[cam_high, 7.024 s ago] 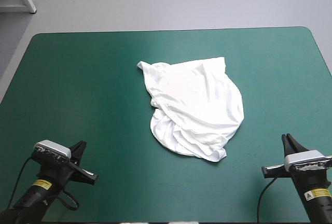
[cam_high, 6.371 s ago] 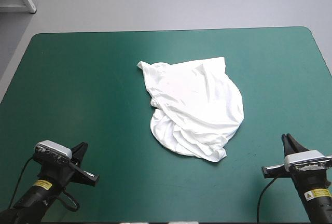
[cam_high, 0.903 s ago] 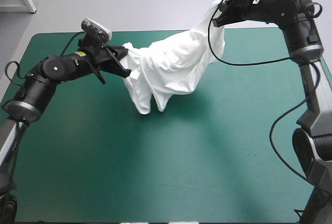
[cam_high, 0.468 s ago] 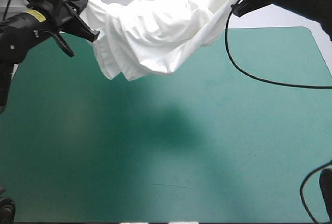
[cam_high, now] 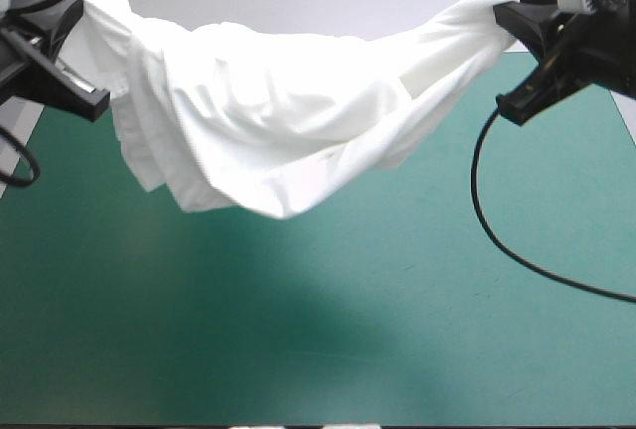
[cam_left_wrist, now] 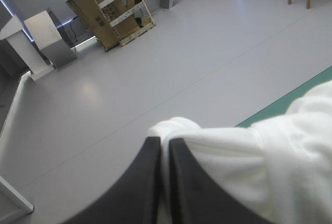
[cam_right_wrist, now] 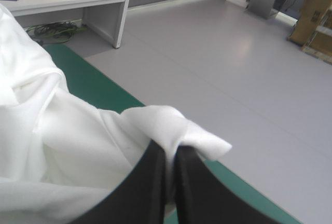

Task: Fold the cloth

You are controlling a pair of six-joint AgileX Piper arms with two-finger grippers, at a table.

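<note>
The white T-shirt [cam_high: 288, 111] hangs in the air above the teal-green table [cam_high: 397, 290], stretched between both arms and sagging in loose folds at its middle. My left gripper [cam_high: 79, 7] is shut on one end at the far left, high above the table. My right gripper [cam_high: 509, 14] is shut on the other end at the far right. In the left wrist view the black fingers [cam_left_wrist: 150, 182] pinch a bunched fold of T-shirt [cam_left_wrist: 249, 167]. The right wrist view shows the T-shirt [cam_right_wrist: 67, 146] pinched the same way between its fingers [cam_right_wrist: 155, 177].
The T-shirt's shadow falls on the bare cover beneath it. The table's far edge [cam_right_wrist: 93, 81] runs just below the raised grippers.
Earlier the T-shirt lay crumpled on the table with both arms near the front edge. Both grippers have since taken hold of it, lifted it and pulled it wider apart.
</note>
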